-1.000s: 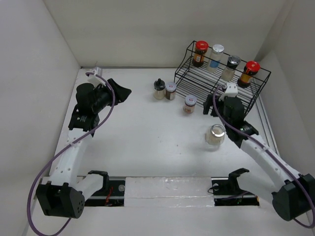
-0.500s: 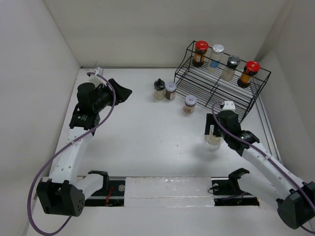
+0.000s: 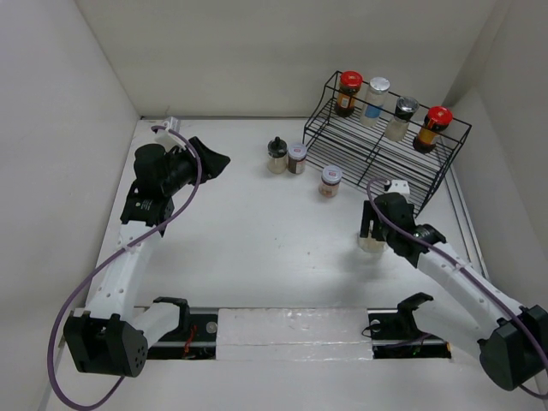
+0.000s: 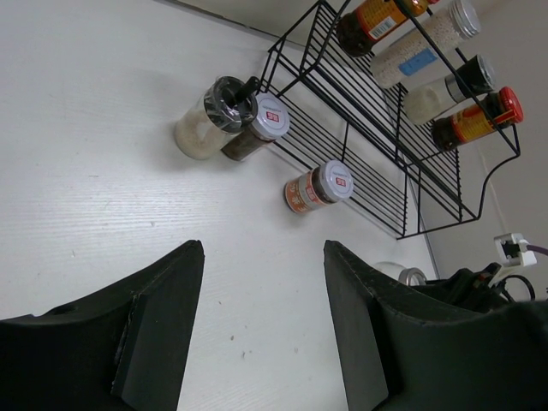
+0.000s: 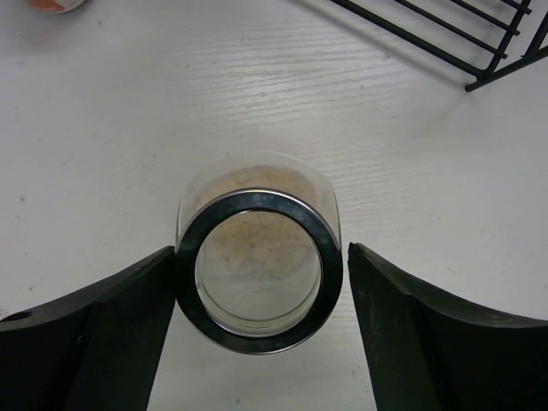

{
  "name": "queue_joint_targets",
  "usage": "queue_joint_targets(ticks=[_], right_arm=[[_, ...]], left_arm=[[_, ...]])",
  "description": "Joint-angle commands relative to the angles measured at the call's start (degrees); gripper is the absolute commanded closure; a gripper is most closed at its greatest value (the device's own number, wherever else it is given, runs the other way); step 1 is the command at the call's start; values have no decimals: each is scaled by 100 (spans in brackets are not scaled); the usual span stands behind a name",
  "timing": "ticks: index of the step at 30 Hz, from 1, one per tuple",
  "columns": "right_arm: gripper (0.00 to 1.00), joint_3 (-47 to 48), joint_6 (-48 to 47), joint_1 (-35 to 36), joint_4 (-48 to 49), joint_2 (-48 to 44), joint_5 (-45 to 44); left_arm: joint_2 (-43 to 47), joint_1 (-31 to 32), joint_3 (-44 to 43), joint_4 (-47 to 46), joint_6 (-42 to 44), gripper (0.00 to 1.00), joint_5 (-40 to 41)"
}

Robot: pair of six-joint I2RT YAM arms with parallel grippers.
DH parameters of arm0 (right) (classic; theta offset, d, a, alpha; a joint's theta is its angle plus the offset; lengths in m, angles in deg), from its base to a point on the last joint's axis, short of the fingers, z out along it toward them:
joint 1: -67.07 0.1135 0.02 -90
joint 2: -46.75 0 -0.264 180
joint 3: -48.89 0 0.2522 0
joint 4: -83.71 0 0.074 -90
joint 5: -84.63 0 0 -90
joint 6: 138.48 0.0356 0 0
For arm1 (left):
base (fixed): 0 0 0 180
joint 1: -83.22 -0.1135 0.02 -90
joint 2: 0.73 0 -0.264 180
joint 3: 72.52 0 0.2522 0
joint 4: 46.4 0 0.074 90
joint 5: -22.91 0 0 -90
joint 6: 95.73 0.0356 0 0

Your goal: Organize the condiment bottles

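Condiment bottles are split between table (image 3: 257, 248) and rack right now, so here's the rundown. Far left, the left gripper (image 3: 211, 157) hangs with fingers spread and nothing between them, well apart from everything. Next over, a black-lidded jar (image 3: 276, 155) and a silver-capped jar (image 3: 296, 157) stand touching or nearly so, just beside the rack's left corner, with an orange-labelled jar (image 3: 330, 181) a bit nearer the arms. Then the action: the right gripper (image 5: 262, 250) is down around a pale-powder jar (image 5: 255, 295) standing upright on the table, fingers (image 5: 111, 325) apart on either side, not clamped yet. One side looks tighter than the other, so I'd centre up first, squeeze on the glass body rather than the metal rim, and lift straight up. The black wire rack (image 3: 351, 141) sits just beyond, its upper shelf holding a red-capped bottle (image 3: 347, 92), blue-labelled bottle (image 3: 375, 99), grey-lidded bottle (image 3: 401, 117) and second red-capped bottle (image 3: 433, 127). The rack's front rail is the obstacle; clear it before going in.
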Motion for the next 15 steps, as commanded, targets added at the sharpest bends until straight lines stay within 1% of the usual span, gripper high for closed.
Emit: queue_joint_targets(ticks=[1, 2, 5, 6, 7, 8, 11, 12, 15], right_arm=[[19, 111, 74, -45, 93, -49, -51], [25, 163, 74, -45, 93, 21, -51], [33, 364, 3, 165, 93, 22, -174], [35, 470, 3, 244, 163, -57, -226], [35, 584, 3, 341, 250, -118, -227], [35, 681, -118, 550, 643, -119, -227], [36, 1348, -470, 772, 1120, -58, -227], [36, 1802, -671, 833, 1400, 203, -105], [36, 2429, -945, 834, 1876, 714, 256]], left_arm=[[42, -29, 44, -248, -8, 46, -131], [42, -29, 44, -248, -8, 46, -131], [42, -29, 44, -248, -8, 46, -131], [42, -29, 44, -248, -8, 46, -131], [42, -29, 44, -248, -8, 46, -131], [42, -29, 44, -248, -8, 46, -131], [42, -29, 44, -301, -8, 46, -184], [94, -29, 44, -301, -8, 46, -184], [94, -29, 44, -301, -8, 46, -184]])
